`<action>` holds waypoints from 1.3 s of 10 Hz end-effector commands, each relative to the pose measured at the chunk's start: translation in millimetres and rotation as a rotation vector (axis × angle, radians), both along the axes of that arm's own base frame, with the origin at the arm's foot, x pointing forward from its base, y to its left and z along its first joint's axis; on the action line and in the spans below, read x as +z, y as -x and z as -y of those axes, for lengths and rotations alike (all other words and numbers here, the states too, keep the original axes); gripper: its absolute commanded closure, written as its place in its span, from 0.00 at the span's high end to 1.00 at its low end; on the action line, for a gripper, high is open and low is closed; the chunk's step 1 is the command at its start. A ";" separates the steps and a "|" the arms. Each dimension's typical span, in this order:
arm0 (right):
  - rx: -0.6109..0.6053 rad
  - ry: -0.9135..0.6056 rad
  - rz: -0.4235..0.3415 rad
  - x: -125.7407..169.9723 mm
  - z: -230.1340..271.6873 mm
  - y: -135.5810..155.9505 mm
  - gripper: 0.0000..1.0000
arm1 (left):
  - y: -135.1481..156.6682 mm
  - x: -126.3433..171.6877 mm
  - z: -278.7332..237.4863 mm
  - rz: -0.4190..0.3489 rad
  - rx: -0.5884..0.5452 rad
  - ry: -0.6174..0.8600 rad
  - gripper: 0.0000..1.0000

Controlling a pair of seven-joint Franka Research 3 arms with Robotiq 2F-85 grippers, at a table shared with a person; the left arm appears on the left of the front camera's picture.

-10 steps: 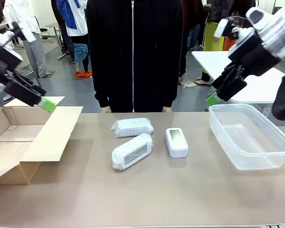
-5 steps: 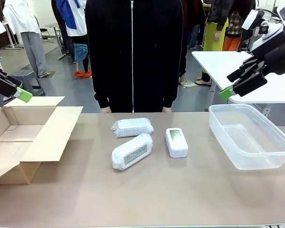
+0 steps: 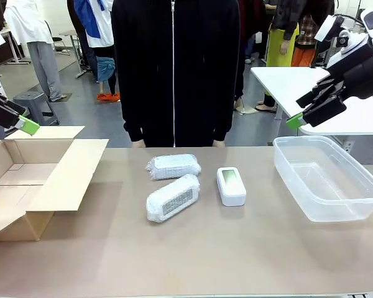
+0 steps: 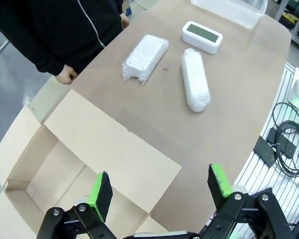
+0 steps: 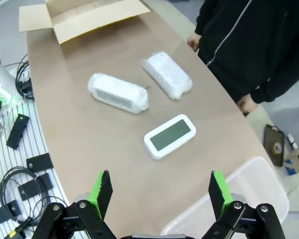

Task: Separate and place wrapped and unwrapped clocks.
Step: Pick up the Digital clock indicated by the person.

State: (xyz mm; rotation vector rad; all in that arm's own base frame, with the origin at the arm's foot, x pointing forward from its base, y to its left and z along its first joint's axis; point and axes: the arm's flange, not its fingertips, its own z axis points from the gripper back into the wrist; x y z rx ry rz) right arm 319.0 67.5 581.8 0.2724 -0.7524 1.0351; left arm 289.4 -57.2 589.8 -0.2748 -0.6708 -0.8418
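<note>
Two wrapped clocks in white bubble wrap lie at the table's middle, one farther (image 3: 174, 166) and one nearer (image 3: 173, 197). The unwrapped clock (image 3: 231, 185), white with a grey-green screen, lies just to their right. My left gripper (image 3: 22, 121) hangs open high over the cardboard box, well left of the clocks. My right gripper (image 3: 298, 118) hangs open above the clear tub's far corner. The left wrist view looks down past the open left gripper (image 4: 159, 191) at both bundles (image 4: 145, 57) (image 4: 195, 85) and the bare clock (image 4: 203, 36). The right wrist view shows the open right gripper (image 5: 159, 191), the bundles (image 5: 118, 93) (image 5: 167, 74) and the bare clock (image 5: 169, 136).
An open cardboard box (image 3: 68, 174) stands at the table's left, its flap spread toward the middle. A clear plastic tub (image 3: 287, 171) stands at the right. A person in a black zipped jacket (image 3: 174, 68) stands at the far edge, hands resting by the table edge.
Both arms have drawn outward: the left gripper moved left off the box flap, the right gripper moved right and slightly up. The clocks have not moved.
</note>
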 end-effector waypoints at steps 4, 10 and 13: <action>-0.002 -0.006 0.003 1.8 1.9 0.4 1.00 | 0.1 0.6 0.1 0.003 0.000 0.001 1.00; -0.002 -0.006 0.003 1.8 1.9 0.4 1.00 | 0.1 0.6 0.1 0.003 0.000 0.001 1.00; -0.002 -0.006 0.003 1.8 1.9 0.4 1.00 | 0.1 0.6 0.1 0.003 0.000 0.001 1.00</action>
